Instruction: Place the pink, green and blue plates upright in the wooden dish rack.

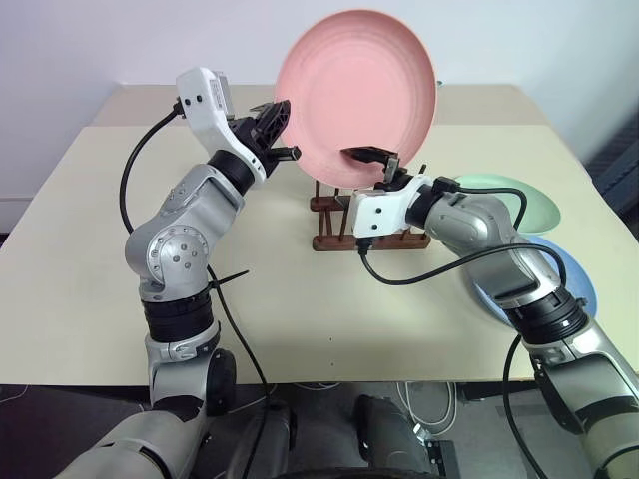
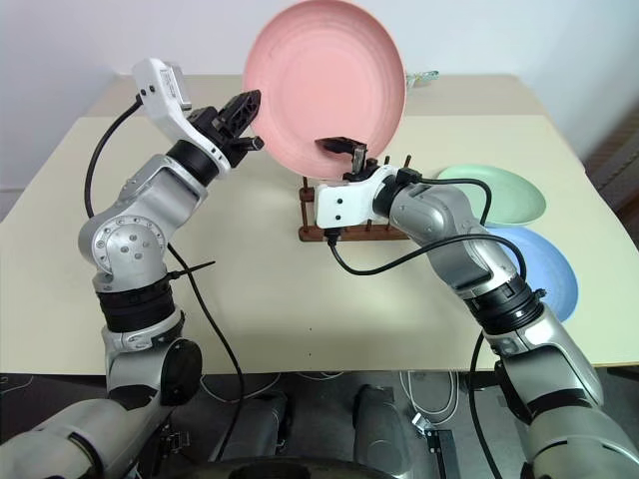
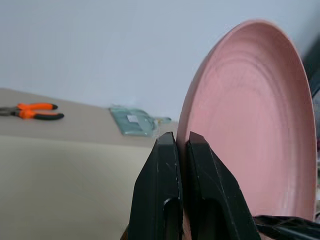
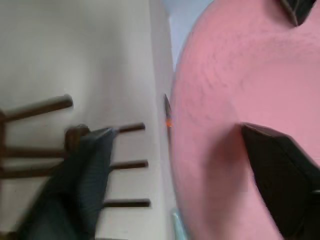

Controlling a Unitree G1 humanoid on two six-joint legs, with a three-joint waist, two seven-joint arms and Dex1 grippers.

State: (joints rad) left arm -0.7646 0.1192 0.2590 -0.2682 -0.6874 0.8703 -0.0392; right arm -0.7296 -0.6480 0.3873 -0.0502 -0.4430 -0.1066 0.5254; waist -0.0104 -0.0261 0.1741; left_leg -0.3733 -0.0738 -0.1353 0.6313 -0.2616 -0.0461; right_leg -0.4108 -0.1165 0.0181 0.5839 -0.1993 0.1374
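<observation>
Head views: pink plate upright above wooden dish rack, left gripper pinching its rim, right gripper spread around lower edge. Green plate, blue plate flat, right of rack. Left wrist: fingers clamped on rim. Right wrist: rack pegs beside plate; better lower straight between pegs, open table around.

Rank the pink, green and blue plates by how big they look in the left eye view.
1. pink plate, raised upright, nearer the camera
2. blue plate, partly hidden by the arm
3. green plate, seen at a slant

True sizes may match.
</observation>
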